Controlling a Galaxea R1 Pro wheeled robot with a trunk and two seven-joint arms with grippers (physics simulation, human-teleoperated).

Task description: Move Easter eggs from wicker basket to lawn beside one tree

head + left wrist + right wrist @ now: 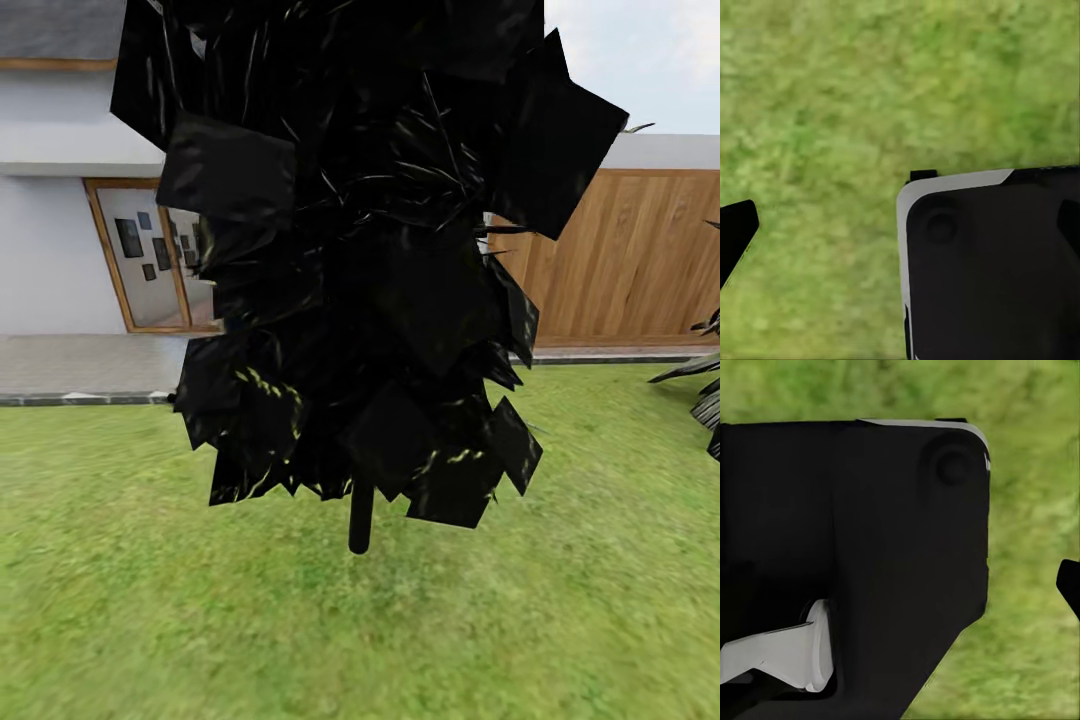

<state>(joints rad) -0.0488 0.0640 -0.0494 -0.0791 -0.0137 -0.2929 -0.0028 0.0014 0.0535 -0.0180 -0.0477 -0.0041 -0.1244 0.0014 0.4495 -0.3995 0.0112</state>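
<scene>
Jaws cannot be judged released or clenched; one dark fingertip (735, 232) is showing over the lawn (832, 97), beyond the robot's black base (997, 270). Farther out, a dark cone-shaped tree (360, 250) is standing before the fence (630, 255) and house (50, 250).

Lawn (150, 600) ahead of me: wide, flat, bright green grass, running from grey paving strip at house side back to fence. Garden: white house (50, 250) at far left, brown slatted wooden fence (640, 260) at far right. Dark cone-shaped tree (360, 250) on thin stem stands on grass dead centre, close to me. Under both wrist cameras I get same grass (817, 112), blurred (1035, 510).
</scene>
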